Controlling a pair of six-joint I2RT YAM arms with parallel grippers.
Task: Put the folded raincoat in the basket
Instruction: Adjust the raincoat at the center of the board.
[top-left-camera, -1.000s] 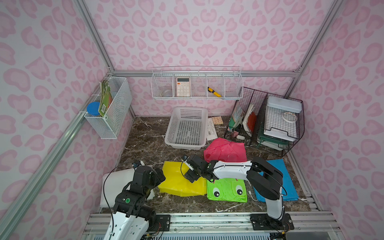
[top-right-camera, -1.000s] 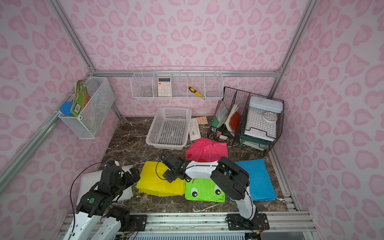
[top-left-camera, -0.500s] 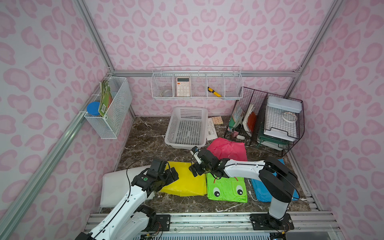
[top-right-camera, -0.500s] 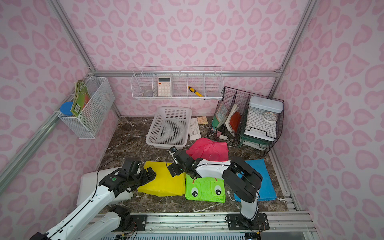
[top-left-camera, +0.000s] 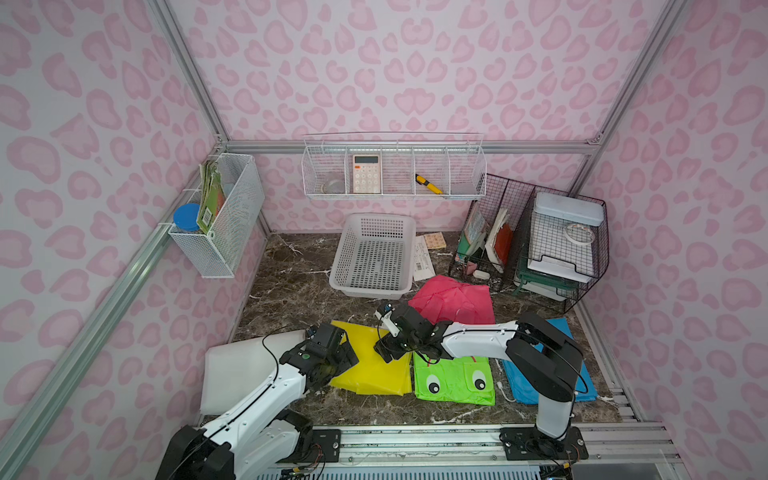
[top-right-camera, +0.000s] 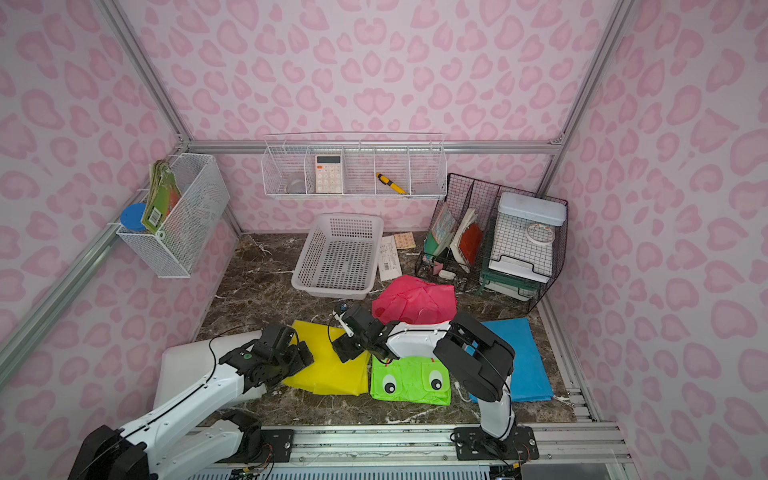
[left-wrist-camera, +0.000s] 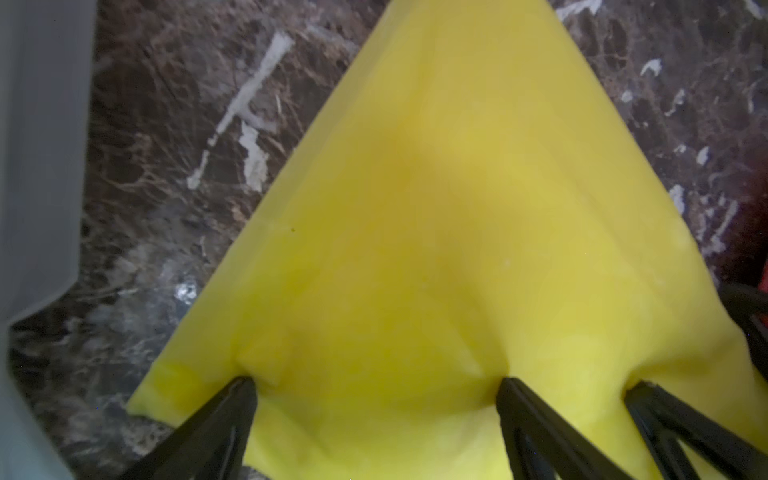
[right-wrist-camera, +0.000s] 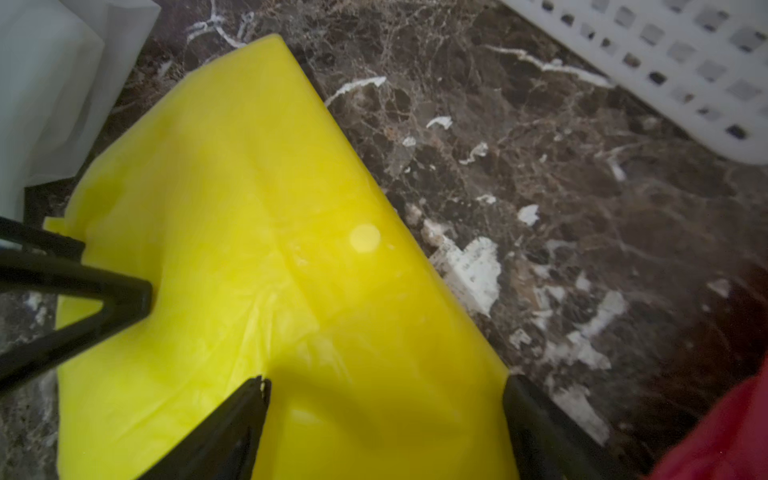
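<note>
Both arms are down: left gripper (left-wrist-camera: 374, 384) and right gripper (right-wrist-camera: 386, 380), jaws wide, tips pressing the yellow raincoat (top-left-camera: 374, 374) – nothing pinched yet – lying near the empty basket (top-left-camera: 345, 257).

We view a staged robot test cell: pink-patterned panel walls (top-left-camera: 415, 62) on aluminium framing (top-left-camera: 415, 146) enclose a marble-look tabletop (top-left-camera: 299, 282) beneath the fingers (left-wrist-camera: 216, 424), with arm bases (top-left-camera: 540, 444) mounted on a rail (top-left-camera: 415, 436) behind them.

The yellow raincoat (left-wrist-camera: 457, 208) is smooth glossy plastic, the table (left-wrist-camera: 166, 124) polished marble, the basket (top-left-camera: 341, 257) matt plastic.
</note>
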